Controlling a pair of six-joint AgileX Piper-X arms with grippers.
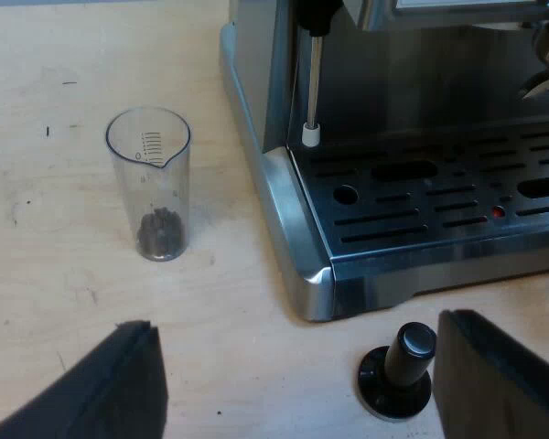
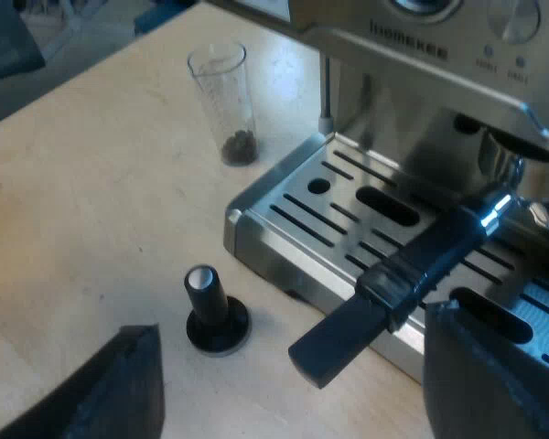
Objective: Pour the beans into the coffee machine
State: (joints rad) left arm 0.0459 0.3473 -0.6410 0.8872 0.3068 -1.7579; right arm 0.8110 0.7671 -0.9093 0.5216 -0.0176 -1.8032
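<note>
Beans (image 1: 160,233) – small dark heap at bottom of measuring glass (image 1: 149,178). Glass upright on worktop (image 1: 46,119), near espresso machine (image 1: 256,73) corner, not touching it. Same glass from right wrist view (image 2: 224,91), beans (image 2: 241,144) low inside, just off drip tray (image 2: 348,210) corner.

Left tool (image 1: 295,352): wide open, empty, low over worktop; glass ahead of one finger, black-knob tamper (image 1: 398,370) close by the other.

Right tool (image 2: 291,338): wide open too, empty; over tamper (image 2: 215,315) and dark handle (image 2: 393,283) of holder locked into machine front, well apart from glass.

Step in hand, prob.: approach to glass, pre-grasp. No grip, no lift, no pour yet.

Next move, by judgement: left tool better placed. Needs centring on glass, fingers either side of mid-wall, gentle close – tall, narrow, light, so easy to knock over. Then straight lift clear of steam wand (image 1: 313,82), upright carry to hopper on machine top, slow tilt spout-first.
</note>
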